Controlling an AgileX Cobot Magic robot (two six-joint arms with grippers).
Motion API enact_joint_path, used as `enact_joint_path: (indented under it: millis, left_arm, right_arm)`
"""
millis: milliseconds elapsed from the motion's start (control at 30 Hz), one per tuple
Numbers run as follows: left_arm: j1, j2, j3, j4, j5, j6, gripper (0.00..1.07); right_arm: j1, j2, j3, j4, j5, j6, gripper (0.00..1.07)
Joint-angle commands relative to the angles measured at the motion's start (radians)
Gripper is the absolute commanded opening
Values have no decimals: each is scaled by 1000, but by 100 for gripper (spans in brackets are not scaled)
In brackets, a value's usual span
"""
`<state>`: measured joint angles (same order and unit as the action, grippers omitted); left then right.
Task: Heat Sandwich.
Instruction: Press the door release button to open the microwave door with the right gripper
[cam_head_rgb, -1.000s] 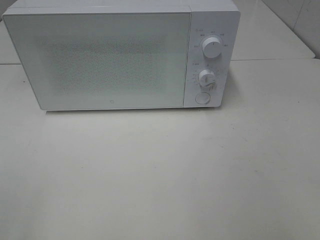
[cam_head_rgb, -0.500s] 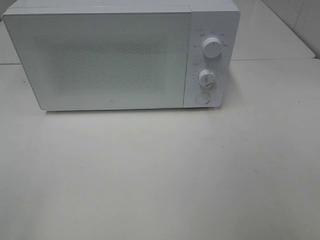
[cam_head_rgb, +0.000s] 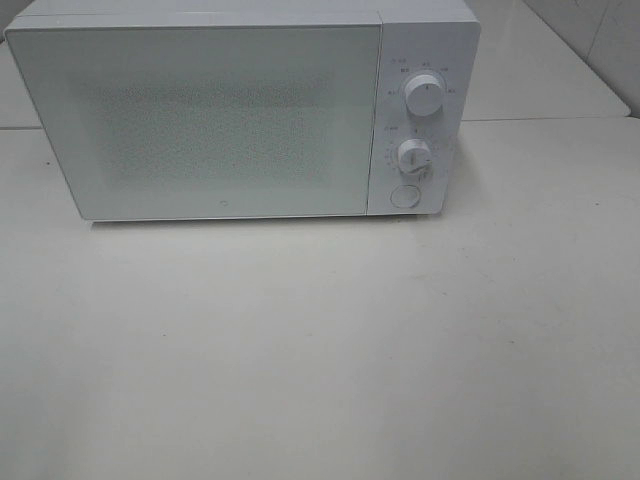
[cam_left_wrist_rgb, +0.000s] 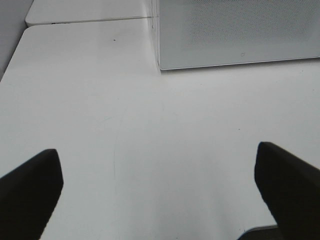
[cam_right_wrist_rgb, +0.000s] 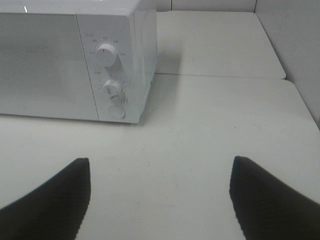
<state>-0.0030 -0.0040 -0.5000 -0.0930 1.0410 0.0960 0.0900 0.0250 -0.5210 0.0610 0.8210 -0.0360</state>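
Note:
The sandwich is out of view in every frame. A white microwave (cam_head_rgb: 240, 110) stands at the back of the table with its door shut; it also shows in the left wrist view as a microwave corner (cam_left_wrist_rgb: 235, 35) and in the right wrist view as the microwave's control side (cam_right_wrist_rgb: 75, 60). Two knobs, the upper knob (cam_head_rgb: 424, 95) and the lower knob (cam_head_rgb: 412, 156), sit above a round button (cam_head_rgb: 404, 195). My left gripper (cam_left_wrist_rgb: 157, 192) is open over bare table, well short of the microwave. My right gripper (cam_right_wrist_rgb: 160, 200) is open too, with nothing between its fingers. Neither arm appears in the exterior high view.
The pale table (cam_head_rgb: 320, 350) stretches in front of the microwave. A seam between tabletops (cam_head_rgb: 540, 119) runs behind it on the right. A grey wall (cam_right_wrist_rgb: 295, 45) borders the table's right side.

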Motion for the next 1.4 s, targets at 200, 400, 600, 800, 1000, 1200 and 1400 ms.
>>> enact_joint_path:
  millis: [200, 400, 600, 800, 1000, 1200, 1400]
  left_arm:
    - [2, -21, 4, -8, -5, -3, 99]
    - [2, -21, 4, -8, -5, -3, 99]
    - [2, -21, 4, -8, -5, -3, 99]
    - [2, -21, 4, -8, -5, -3, 99]
    - [2, -21, 4, -8, -5, -3, 99]
    - [2, -21, 4, -8, -5, -3, 99]
    - [2, -21, 4, -8, -5, -3, 99]
  right_arm:
    - [-7, 142, 67, 0, -256, 8, 75]
    - [-7, 251, 111, 0, -433, 8, 75]
    - [-7, 365, 114, 0, -549, 8, 74]
    - [-7, 559, 114, 0, -714, 8, 74]
    - [-7, 725, 114, 0, -889, 8, 74]
    - [-7, 879, 114, 0, -1101, 8, 74]
    - [-7, 1042, 114, 0, -1334, 8, 74]
